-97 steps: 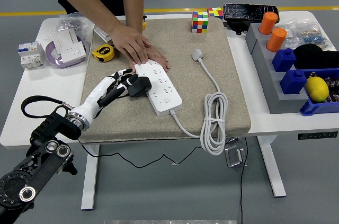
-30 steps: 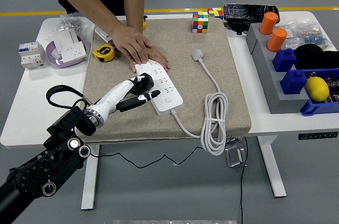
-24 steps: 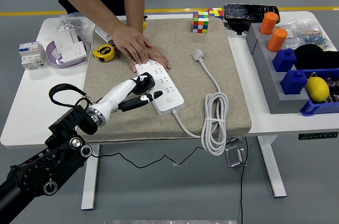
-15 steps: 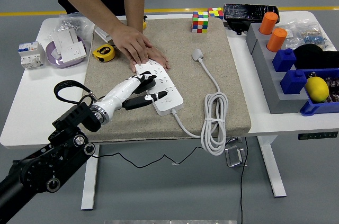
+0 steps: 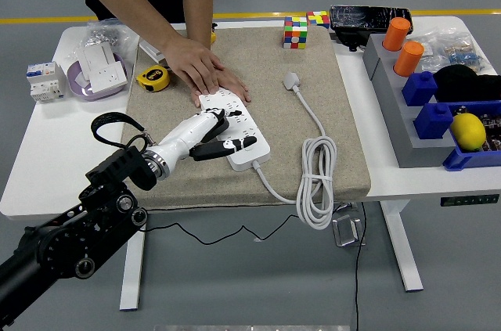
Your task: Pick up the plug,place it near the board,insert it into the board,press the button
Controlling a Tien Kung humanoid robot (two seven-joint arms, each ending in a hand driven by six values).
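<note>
Reaching in from the lower left, the robot's left hand [image 5: 210,134] lies over the white power strip [image 5: 235,127] on the tan mat [image 5: 313,65], its black-tipped fingers [image 5: 235,143] stretched flat toward the strip's near end and gripping nothing. The black plug [image 5: 217,116] sits on the strip's left side, just under the hand's upper fingers; whether it is fully seated in a socket cannot be told. At the strip's far end, a person's hand [image 5: 200,69] presses palm-down, fingers touching the strip. The strip's white cable [image 5: 313,182] runs off its near end and loops in a coil toward the mat's right edge, ending in a white plug [image 5: 292,80] lying apart on the mat. A yellow tape measure [image 5: 153,78] rests just inside the mat's left edge.
</note>
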